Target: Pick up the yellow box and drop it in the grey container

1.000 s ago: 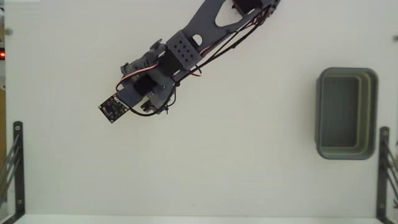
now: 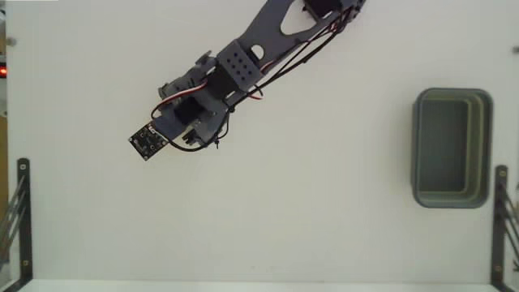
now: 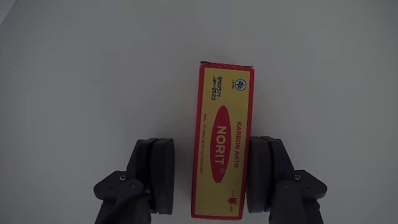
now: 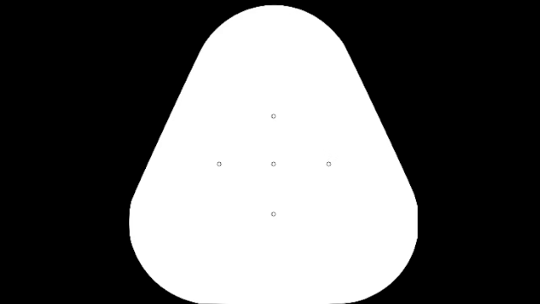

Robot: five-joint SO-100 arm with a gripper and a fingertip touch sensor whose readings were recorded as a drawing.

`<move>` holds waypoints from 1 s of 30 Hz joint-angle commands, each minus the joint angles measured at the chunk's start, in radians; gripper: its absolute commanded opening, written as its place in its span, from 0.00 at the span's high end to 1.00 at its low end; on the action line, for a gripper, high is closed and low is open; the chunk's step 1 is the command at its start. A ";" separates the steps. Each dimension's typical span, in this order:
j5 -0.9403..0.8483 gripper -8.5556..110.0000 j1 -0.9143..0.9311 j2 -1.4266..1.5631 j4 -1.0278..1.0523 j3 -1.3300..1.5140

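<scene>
In the wrist view the yellow box (image 3: 224, 140) lies flat on the white table, its red oval mark facing up. My gripper (image 3: 211, 177) straddles its near half. The right finger (image 3: 264, 171) is at the box's edge, and the left finger (image 3: 160, 174) stands a small gap away, so the jaws are open around it. In the fixed view the arm and gripper (image 2: 182, 122) reach down toward the left and cover the box. The grey container (image 2: 418, 146) stands far off at the right, and nothing shows inside it.
Black metal brackets (image 2: 21, 219) stand at the lower left and at the lower right (image 2: 501, 219) of the fixed view. The right bracket is just below the container. Bare white tabletop (image 2: 308, 186) lies between the arm and the container.
</scene>
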 commanded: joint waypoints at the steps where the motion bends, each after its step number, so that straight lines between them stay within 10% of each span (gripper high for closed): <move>1: 0.005 0.38 0.022 0.038 -0.008 0.001; 30: 0.005 0.44 0.022 0.038 -0.008 0.001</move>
